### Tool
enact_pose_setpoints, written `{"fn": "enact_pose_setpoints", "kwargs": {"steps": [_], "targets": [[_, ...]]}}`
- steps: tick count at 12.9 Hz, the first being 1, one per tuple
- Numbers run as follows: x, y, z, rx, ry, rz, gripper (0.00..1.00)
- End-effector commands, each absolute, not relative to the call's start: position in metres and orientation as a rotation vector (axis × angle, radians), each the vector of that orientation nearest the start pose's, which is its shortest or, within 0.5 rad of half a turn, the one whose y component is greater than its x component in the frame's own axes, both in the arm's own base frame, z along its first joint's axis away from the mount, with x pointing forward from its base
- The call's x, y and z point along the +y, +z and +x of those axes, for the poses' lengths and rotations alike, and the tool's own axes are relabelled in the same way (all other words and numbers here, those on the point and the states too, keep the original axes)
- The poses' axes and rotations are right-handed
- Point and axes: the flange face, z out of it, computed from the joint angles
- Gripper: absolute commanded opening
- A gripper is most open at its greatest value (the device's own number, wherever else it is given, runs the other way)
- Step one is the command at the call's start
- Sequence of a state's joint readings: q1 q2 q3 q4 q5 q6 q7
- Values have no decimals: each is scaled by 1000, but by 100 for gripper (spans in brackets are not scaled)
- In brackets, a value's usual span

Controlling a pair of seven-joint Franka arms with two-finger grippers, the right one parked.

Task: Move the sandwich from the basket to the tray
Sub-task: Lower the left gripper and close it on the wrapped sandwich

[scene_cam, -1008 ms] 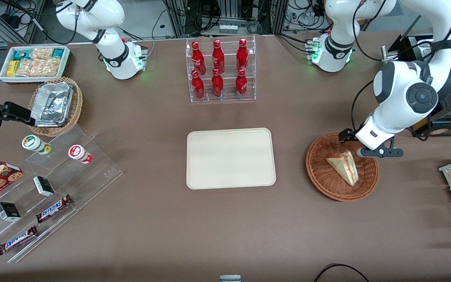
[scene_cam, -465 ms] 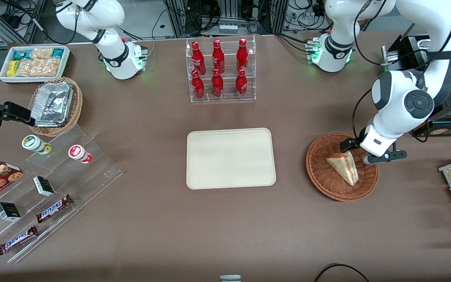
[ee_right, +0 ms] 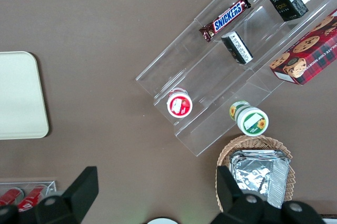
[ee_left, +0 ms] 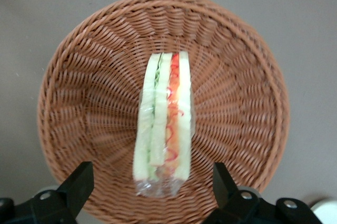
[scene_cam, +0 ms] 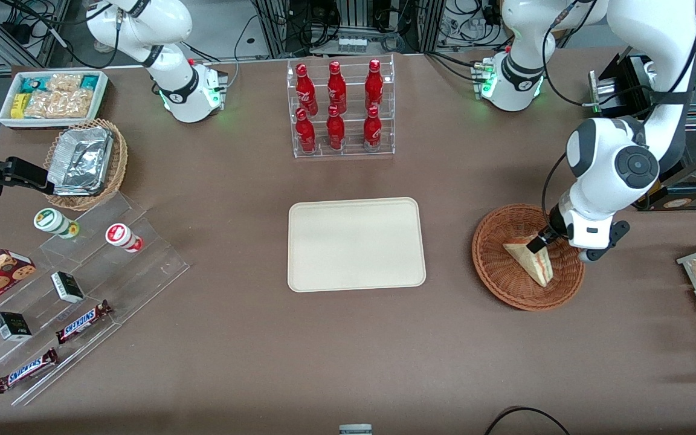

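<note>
Brown table (scene_cam: 263, 338); claw (ee_left: 150, 187) spread over sandwich (ee_left: 163, 121), basket (ee_left: 242, 76).

Front view: high, steeply downward over the whole table, distant. Left wrist view: close, straight down past the spread gripper (ee_left: 152, 192) onto the basket (ee_left: 95, 66) and sandwich (ee_left: 163, 124) beneath it; both views share these. Right wrist view: downward, mid-range; shares the tray (ee_right: 21, 97) with the front view.

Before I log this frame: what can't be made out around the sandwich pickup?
- Front view: the arm's wrist hides most of the open claw over the basket.
- Left wrist view: claw fingertips straddle the sandwich; their bases are cut off by the frame edge.
- Any contact with the sandwich: cannot tell.
- The tray lies outside that view.
</note>
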State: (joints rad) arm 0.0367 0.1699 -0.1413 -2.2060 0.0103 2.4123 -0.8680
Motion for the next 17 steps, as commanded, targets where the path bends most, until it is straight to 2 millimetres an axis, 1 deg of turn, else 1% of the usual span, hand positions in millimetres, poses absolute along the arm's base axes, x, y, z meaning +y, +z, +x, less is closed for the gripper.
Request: {"fn": "enact_pose_setpoints", "kwargs": {"steps": [1, 3, 5, 8, 9, 10, 11, 12, 13, 15, 17], "targets": [[-61, 298, 550, -1273, -56, -2911, 100], [-62, 288, 550, -1245, -30, -2914, 100], [-62, 280, 549, -1162, -11, -2943, 100], [-62, 253, 550, -1168, 22, -2941, 100], [-62, 252, 550, -1168, 24, -2940, 97], [-62, 252, 550, -1169, 26, -2939, 63], [-61, 254, 550, -1169, 26, -2938, 3], [-61, 256, 550, -1164, 25, -2940, 0], [-61, 259, 551, -1162, 25, -2940, 0], [-62, 279, 560, -1149, 35, -2938, 0], [-63, 301, 568, -1092, 66, -2946, 0]]}}
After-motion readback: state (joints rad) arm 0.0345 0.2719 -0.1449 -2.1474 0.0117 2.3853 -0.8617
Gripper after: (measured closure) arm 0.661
